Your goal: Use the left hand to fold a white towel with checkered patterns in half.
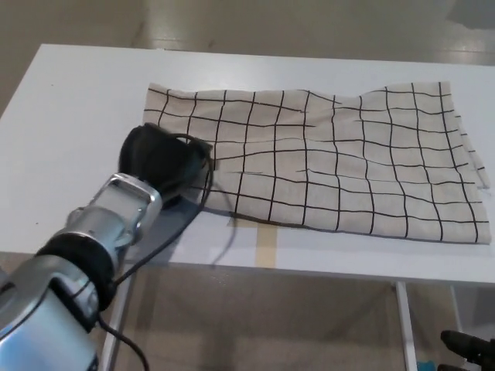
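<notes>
Gripping towel (pixel 340 170) corner w/ left hand (pixel 164 164); no writing.

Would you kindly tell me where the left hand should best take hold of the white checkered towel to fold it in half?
Probably the near left corner of the white checkered towel, approached from its left edge, where the left hand is. The towel lies flat and its long side runs left to right.

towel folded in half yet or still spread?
Still spread. The towel lies flat across the table; only its near-left corner is lifted at the left robot hand.
</notes>
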